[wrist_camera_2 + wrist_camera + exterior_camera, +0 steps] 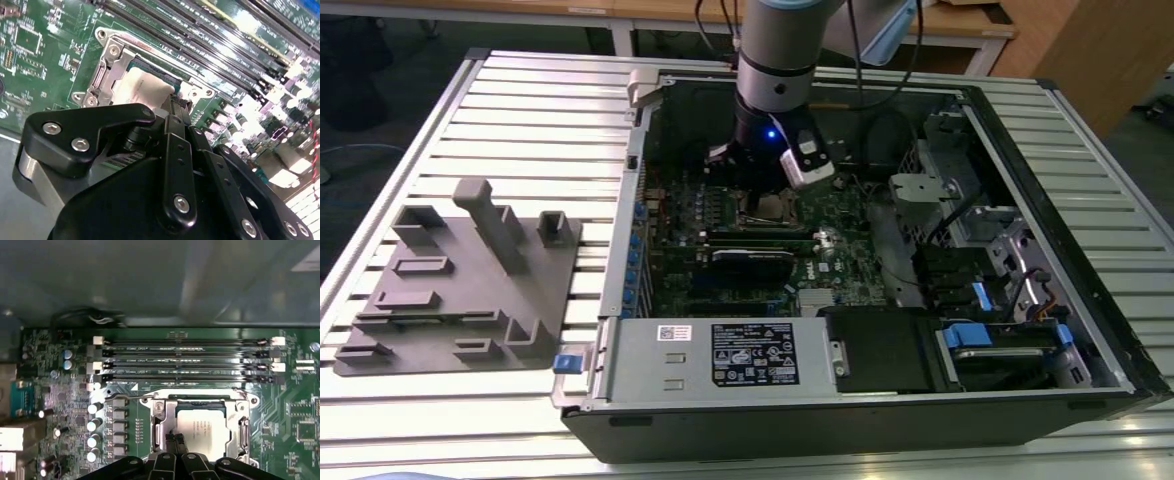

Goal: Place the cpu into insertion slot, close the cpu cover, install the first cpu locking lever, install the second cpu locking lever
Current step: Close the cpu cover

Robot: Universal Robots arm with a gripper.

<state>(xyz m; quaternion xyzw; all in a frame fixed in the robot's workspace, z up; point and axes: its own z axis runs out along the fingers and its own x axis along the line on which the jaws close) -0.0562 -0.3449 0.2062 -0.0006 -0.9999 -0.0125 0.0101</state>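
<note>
The cpu (202, 432) lies flat in the insertion slot (769, 212) on the green board, its silver-grey face up. The cpu cover (167, 421), a silvery frame, lies down around it, and the chip shows through its window. In the second wrist view the cpu (145, 87) and cover (111, 70) sit just beyond the black fingertips. My gripper (175, 441) hangs low over one edge of the socket, fingers pressed together with nothing between them. In the exterior view the gripper (761, 195) stands straight above the socket inside the open case.
Long black memory slots (185, 360) run beside the socket, and a row of capacitors (94, 425) stands near one corner. The case walls (640, 180) ring the board. A power supply (720, 355) fills the case's near end. A grey fixture block (467, 280) lies at the exterior view's left.
</note>
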